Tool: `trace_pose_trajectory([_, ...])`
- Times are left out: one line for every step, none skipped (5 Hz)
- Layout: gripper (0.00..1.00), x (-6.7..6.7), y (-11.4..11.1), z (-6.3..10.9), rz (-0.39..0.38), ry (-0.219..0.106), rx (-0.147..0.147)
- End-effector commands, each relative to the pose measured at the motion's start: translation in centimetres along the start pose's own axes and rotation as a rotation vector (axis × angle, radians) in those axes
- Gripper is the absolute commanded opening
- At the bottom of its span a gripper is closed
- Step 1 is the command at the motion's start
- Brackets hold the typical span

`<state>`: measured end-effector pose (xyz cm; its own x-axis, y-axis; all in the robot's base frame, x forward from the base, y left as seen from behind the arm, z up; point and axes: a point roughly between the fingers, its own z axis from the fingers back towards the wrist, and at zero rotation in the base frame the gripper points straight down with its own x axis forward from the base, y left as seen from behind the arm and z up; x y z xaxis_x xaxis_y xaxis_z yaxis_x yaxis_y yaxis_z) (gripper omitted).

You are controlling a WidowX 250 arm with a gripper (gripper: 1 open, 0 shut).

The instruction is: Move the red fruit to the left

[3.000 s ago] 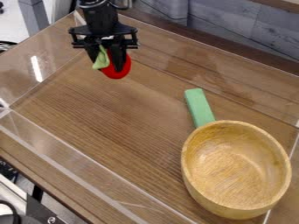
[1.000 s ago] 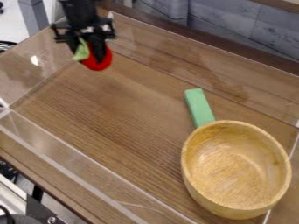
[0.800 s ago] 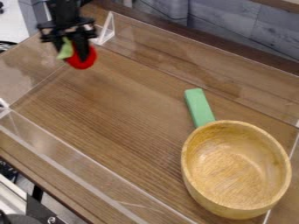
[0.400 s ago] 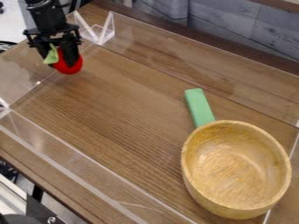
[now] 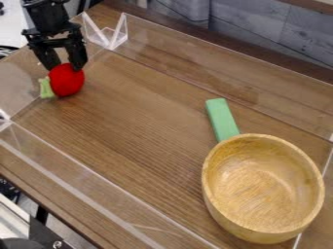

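The red fruit is a small round bright red toy with a light green stem piece on its left side. It lies on the wooden table at the far left, by the clear wall. My gripper hangs just above it, pointing down, with its black fingers spread open on either side of the fruit's top. Nothing is held between the fingers.
The flat light-green oblong handle of a large wooden bowl lies right of centre. The bowl stands at the front right. Clear plastic walls ring the wooden table top.
The gripper carried the red fruit leftward and down to the table's left side. Its fingers have now opened and the fruit rests on the table below them.
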<state>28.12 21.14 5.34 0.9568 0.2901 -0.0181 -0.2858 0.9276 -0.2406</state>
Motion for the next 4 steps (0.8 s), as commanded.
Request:
trace_pose_trajectory([1.0, 1.4, -0.4, 1.5, -0.004, -0.06, 0.01])
trace_pose_trajectory([1.0, 2.6, -1.1, 2.2, -0.025, -0.062, -0.005])
trace_pose_trajectory([1.0, 3.3, -1.3, 2.1, -0.038, -0.049, -0.005])
trace_pose_trajectory([0.0, 3.4, -1.3, 1.5, -0.015, -0.045, -0.003])
